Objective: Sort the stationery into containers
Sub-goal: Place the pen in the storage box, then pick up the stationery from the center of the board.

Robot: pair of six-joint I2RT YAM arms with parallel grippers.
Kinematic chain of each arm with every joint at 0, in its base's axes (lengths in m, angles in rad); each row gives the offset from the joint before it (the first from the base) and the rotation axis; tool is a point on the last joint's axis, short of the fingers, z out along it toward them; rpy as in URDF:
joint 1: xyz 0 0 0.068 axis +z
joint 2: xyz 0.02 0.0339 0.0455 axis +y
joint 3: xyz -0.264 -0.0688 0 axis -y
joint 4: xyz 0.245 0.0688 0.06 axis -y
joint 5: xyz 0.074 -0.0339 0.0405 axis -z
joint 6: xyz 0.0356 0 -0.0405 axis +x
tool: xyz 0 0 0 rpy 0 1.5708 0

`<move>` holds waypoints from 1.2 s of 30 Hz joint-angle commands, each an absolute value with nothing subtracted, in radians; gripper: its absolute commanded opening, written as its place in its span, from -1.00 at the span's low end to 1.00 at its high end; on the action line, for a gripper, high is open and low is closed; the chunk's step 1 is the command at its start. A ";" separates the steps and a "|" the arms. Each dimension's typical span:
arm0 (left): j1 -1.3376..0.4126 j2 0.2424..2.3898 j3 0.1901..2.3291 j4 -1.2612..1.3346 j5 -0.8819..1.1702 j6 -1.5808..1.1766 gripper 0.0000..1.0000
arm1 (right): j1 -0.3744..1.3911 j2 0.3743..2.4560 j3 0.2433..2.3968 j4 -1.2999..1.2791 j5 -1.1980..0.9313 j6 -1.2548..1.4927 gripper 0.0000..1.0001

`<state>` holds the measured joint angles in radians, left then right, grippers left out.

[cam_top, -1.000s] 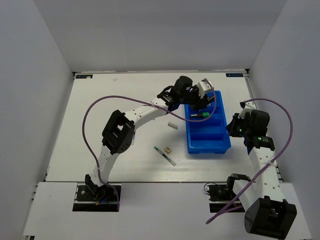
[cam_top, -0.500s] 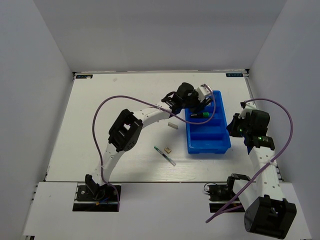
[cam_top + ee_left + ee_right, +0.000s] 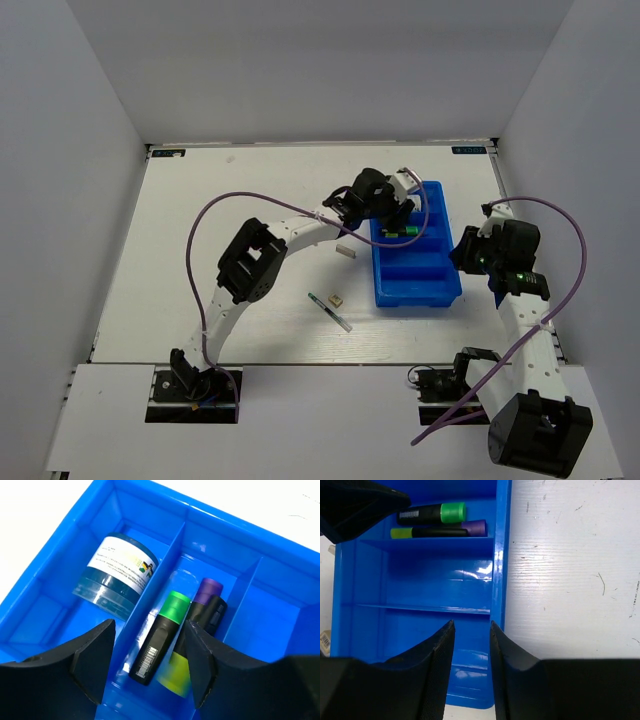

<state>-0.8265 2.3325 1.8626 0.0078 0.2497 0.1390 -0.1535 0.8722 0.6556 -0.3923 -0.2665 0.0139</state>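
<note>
The blue tray (image 3: 440,282) lies right of the table's middle. My left gripper (image 3: 402,208) hangs open over the tray's far part (image 3: 150,635). Below it a green-capped black marker (image 3: 159,639), a black marker with a blurred yellow end (image 3: 176,676) and a black marker with a purple cap share one compartment. A round blue-white labelled box (image 3: 116,576) lies in the compartment beside them. My right gripper (image 3: 468,254) hovers over the tray's right wall (image 3: 501,580), jaws a little apart and empty (image 3: 471,626). A thin pen (image 3: 330,312), a tan eraser (image 3: 337,299) and a whitish eraser (image 3: 346,251) lie on the table left of the tray.
White walls close the table in on the left, back and right. The left arm's purple cable (image 3: 200,225) arcs over the left half of the table. The tray's two near compartments (image 3: 420,585) hold nothing that shows.
My left wrist has moved lower over the tray. The yellow-ended marker shows motion blur in the compartment. The right arm has barely moved.
</note>
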 commanded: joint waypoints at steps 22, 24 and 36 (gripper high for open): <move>-0.373 1.281 1.036 -0.742 -0.072 -0.514 0.51 | 0.286 1.404 1.204 -0.802 -0.726 -0.495 -0.21; -0.342 1.267 0.993 -0.736 -0.043 -0.509 0.53 | 0.372 1.454 1.317 -0.795 -0.634 -0.466 -0.15; -0.333 1.356 0.951 -0.701 -0.002 -0.440 0.48 | 0.600 1.922 1.603 -0.801 -0.203 -0.302 0.20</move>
